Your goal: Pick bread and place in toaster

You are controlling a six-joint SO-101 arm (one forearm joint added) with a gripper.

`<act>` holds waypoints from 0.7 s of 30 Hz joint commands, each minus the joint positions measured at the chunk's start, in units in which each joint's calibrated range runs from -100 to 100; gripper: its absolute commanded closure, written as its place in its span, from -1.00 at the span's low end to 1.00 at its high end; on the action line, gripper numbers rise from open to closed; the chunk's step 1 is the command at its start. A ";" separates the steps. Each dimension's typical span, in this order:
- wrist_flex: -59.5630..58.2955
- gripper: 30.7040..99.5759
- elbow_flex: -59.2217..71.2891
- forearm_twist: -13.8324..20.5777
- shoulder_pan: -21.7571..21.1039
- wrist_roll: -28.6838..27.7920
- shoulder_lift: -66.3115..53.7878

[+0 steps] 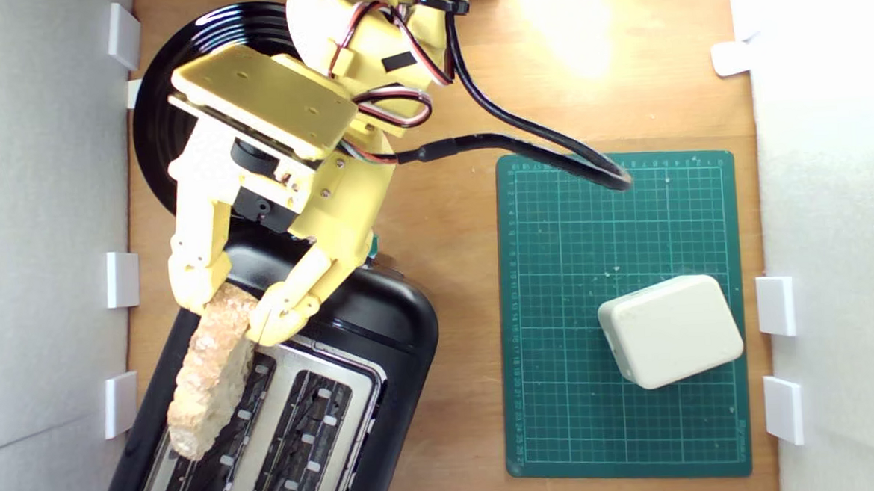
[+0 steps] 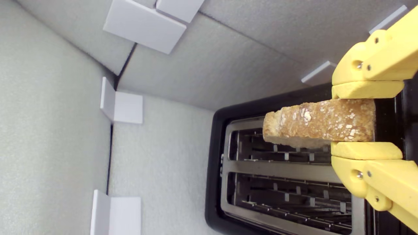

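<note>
Crusty brown bread [image 1: 212, 369] is pinched by its thick end between the two pads of my gripper [image 1: 232, 313], hanging over the slot of the toaster [image 1: 383, 353] nearest the exterior view's left, so the pick part looks done and the drop is what's left. My worry: in the exterior view the slice seems angled a bit across the slot rather than dead in line, and if I let go like that the tip could catch on the silver top plate [image 2: 277, 168] and just lie across it, or tip off toward the white foam wall [image 1: 32, 222] on that side. Wrist view makes it look better lined up over the slot, honestly hard to tell. Moving right, the black plate [image 1: 158, 133] sits behind the toaster, then the green cutting mat [image 1: 558, 269] with a white box [image 1: 670, 330], well apart and not in my way.
</note>
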 commanded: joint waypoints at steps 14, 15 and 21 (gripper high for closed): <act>-4.76 0.22 -2.73 -0.16 0.74 -0.91 8.62; -4.76 0.22 -2.73 -0.16 0.74 -0.86 9.37; -8.60 0.22 -2.73 -0.25 1.63 -1.22 13.61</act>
